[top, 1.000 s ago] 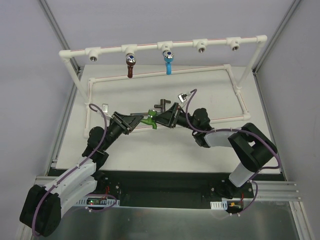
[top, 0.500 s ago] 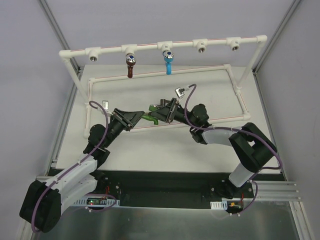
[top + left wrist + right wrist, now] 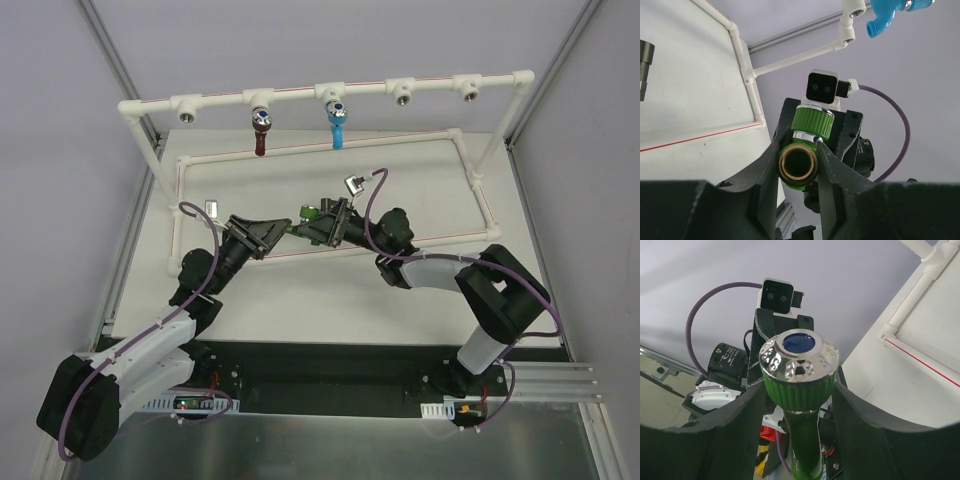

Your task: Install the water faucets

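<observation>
The green faucet (image 3: 301, 223) hangs in the air over the middle of the table, between my two grippers. My left gripper (image 3: 288, 229) is shut on its brass threaded end (image 3: 797, 165). My right gripper (image 3: 320, 222) is closing on its ribbed green knob under the silver cap (image 3: 799, 358). The reddish-brown faucet (image 3: 261, 134) and the bright blue faucet (image 3: 338, 125) hang from tee fittings on the top bar of the white pipe frame (image 3: 430, 82). The blue one also shows in the left wrist view (image 3: 886, 18).
The frame's top bar has open tee fittings at the left (image 3: 187, 108) and at the right (image 3: 402, 95), (image 3: 468, 89). Its lower pipe rectangle (image 3: 470, 175) lies on the table behind the grippers. A dark metal cylinder (image 3: 644, 65) shows at the left edge of the left wrist view.
My right gripper has moved slightly up and begun closing on the green faucet. My left gripper has moved slightly up, still closed on its brass end.
</observation>
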Tool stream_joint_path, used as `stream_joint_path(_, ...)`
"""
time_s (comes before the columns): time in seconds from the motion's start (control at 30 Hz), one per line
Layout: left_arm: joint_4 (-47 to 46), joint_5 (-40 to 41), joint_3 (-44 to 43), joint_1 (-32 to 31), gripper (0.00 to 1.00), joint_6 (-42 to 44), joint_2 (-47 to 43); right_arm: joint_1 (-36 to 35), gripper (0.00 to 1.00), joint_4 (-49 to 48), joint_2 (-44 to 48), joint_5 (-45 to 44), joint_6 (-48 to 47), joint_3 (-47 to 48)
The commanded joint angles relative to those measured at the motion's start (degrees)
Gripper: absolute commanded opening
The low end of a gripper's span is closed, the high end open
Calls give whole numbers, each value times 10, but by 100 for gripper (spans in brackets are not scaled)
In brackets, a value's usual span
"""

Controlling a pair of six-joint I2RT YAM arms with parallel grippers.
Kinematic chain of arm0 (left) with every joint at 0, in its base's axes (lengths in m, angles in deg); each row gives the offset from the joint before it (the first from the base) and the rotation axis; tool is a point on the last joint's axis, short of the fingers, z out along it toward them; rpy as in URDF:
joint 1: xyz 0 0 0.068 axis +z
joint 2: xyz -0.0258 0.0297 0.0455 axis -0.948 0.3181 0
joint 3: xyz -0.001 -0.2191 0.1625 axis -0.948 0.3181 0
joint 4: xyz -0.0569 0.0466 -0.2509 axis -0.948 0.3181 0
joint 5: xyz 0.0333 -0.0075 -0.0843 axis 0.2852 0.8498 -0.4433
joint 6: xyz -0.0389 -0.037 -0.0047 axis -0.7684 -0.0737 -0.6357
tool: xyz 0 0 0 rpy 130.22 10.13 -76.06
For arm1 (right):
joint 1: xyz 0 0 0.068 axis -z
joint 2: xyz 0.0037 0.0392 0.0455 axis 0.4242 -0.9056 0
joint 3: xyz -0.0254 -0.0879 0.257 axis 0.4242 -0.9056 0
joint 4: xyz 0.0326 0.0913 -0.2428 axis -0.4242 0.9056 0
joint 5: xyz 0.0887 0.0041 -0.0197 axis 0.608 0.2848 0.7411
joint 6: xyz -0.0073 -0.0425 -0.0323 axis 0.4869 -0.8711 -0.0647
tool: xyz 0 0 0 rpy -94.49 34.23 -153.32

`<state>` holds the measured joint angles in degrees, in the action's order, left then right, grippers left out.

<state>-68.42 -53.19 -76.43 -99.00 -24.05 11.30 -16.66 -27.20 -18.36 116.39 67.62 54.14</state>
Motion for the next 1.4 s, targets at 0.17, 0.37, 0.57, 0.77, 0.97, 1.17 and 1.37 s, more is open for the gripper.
stream_joint_path(0.17,-58,36,-23,-21,0,13,-5,-9,47,-147,-4,-6,-2,27)
stream_joint_path(0.37,-66,66,-15,-28,1,17,-11,-10,46,-147,-4,-6,-4,28)
stream_joint_path(0.57,-66,67,-19,-29,2,21,-10,-12,50,-147,-6,-8,-4,30)
stream_joint_path(0.77,-66,68,-19,-35,3,23,-8,-14,34,-147,-9,-6,-5,32)
stream_joint_path(0.97,-66,56,-19,-37,11,27,-3,-13,8,-146,-4,0,-12,33)
stream_joint_path(1.17,-4,48,-22,-36,51,68,-21,18,2,-146,15,9,-12,0)
stream_joint_path(1.37,276,26,-110,-36,71,322,-52,93,2,-121,56,40,-13,-51)
